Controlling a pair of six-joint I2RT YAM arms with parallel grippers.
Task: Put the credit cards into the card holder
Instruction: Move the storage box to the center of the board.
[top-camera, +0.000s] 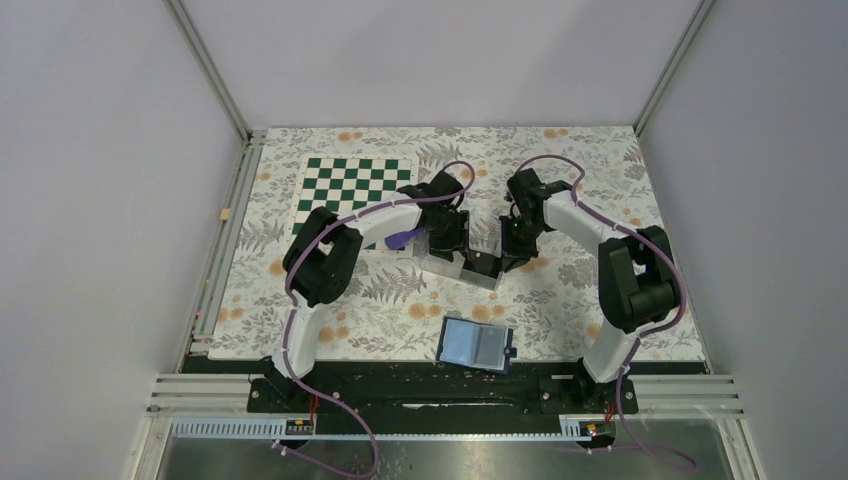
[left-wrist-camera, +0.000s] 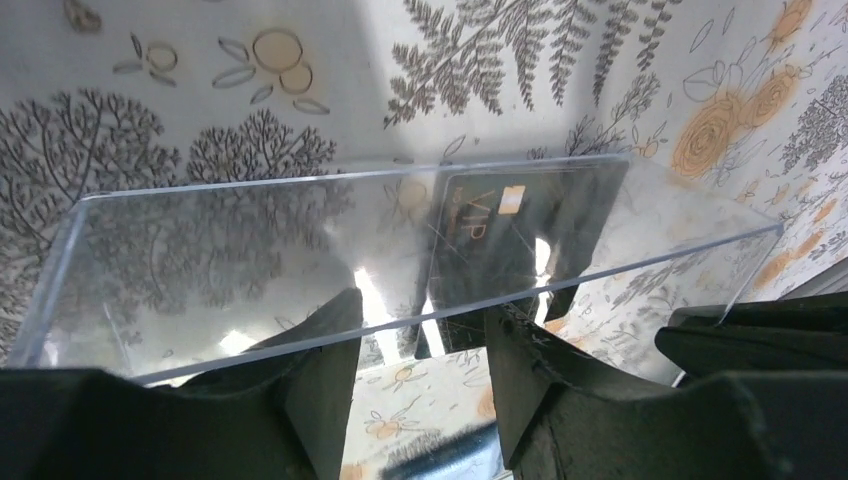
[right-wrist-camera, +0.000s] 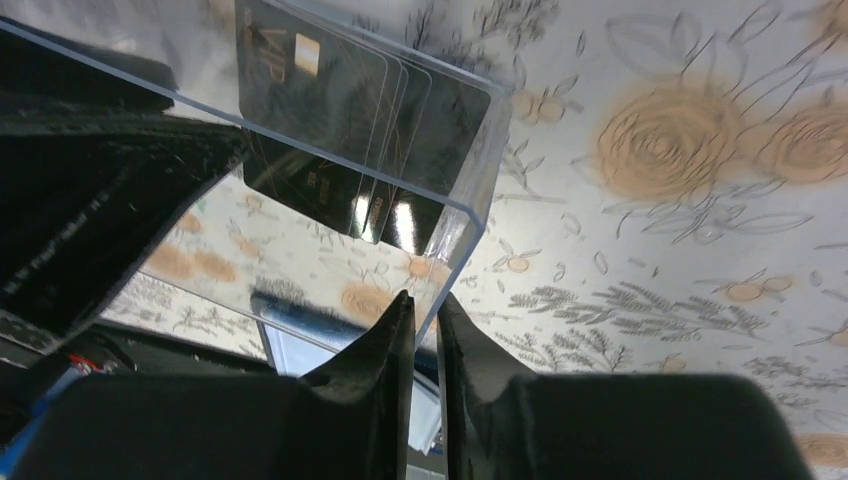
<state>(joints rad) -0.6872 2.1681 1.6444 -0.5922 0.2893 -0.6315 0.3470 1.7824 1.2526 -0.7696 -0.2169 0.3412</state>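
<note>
Several black credit cards (right-wrist-camera: 340, 110) stand in a clear plastic tray (top-camera: 462, 265) at mid-table; the front one, marked VIP, also shows in the left wrist view (left-wrist-camera: 500, 240). My right gripper (right-wrist-camera: 423, 300) is shut on the tray's thin end wall (right-wrist-camera: 470, 215). My left gripper (left-wrist-camera: 420, 310) is open and holds nothing, its fingertips against the tray's long wall (left-wrist-camera: 250, 270). In the top view the left gripper (top-camera: 447, 240) is near the middle of the tray's long side and the right gripper is at its right end. The navy card holder (top-camera: 476, 343) lies open near the front edge, pale pockets up.
A green-and-white chequered board (top-camera: 355, 190) lies at the back left on the floral tablecloth (top-camera: 580, 300). A black rail (top-camera: 440, 385) runs along the near edge by the arm bases. Grey walls enclose the table on three sides.
</note>
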